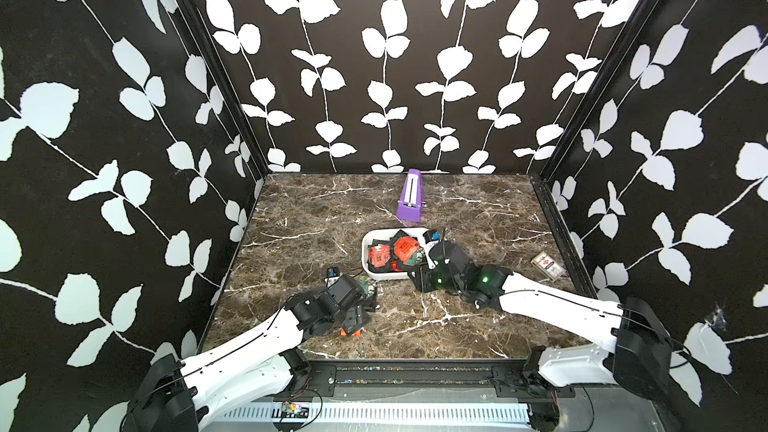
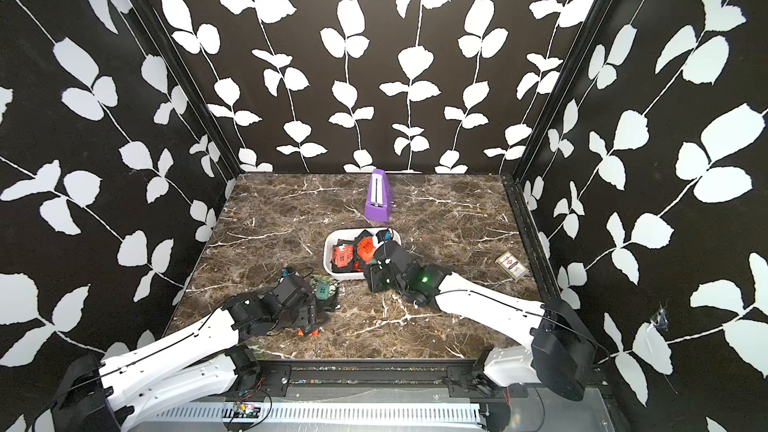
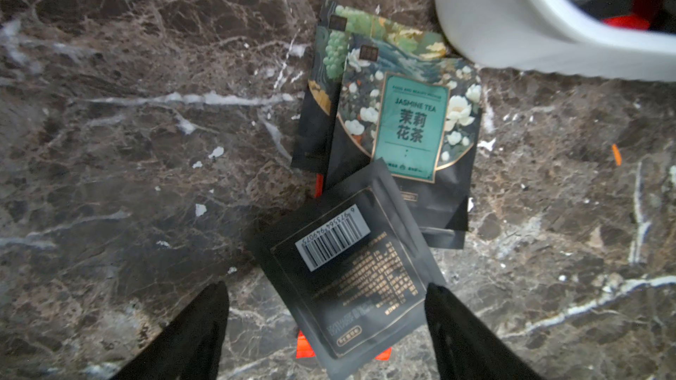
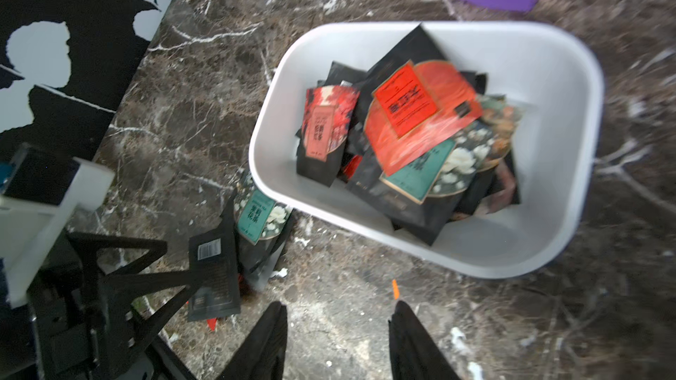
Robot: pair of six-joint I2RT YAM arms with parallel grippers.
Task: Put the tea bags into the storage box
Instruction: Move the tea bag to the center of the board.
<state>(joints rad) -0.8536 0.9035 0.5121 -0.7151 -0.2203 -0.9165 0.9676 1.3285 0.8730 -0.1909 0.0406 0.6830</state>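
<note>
Black fingers (image 3: 197, 330) of the left gripper (image 3: 325, 288) are standing wide apart and gripping nothing, straddling one end of a barcode-faced black sachet (image 3: 351, 268) that is lying flat on the marble tabletop (image 3: 128, 140). The pick of that sachet seems to be just beginning. To do it well, the jaws should be coming straight down until the tips are touching the marble, then closing across the sachet's width so the foil is buckling up into the grip. An orange-red sachet (image 3: 305, 347) is peeking out from under its near edge, and its far corner is overlapping a jasmine tea sachet (image 3: 409, 122), which is itself covering another green-faced sachet (image 3: 329, 56); a deep close is risking two packs at once. The white storage box (image 3: 494, 31) is sitting just beyond these, to the far right, already holding a loose heap of tea bags (image 4: 402, 122).

The right gripper (image 4: 338, 305) is hovering partly open and empty over bare marble by the box's near right corner, so the right arm is crowding the short path to the box. A purple wedge-shaped object (image 1: 409, 201) is standing farther back and a flat card-like pack (image 1: 547, 265) is lying well off to the right; neither is blocking the pick.
</note>
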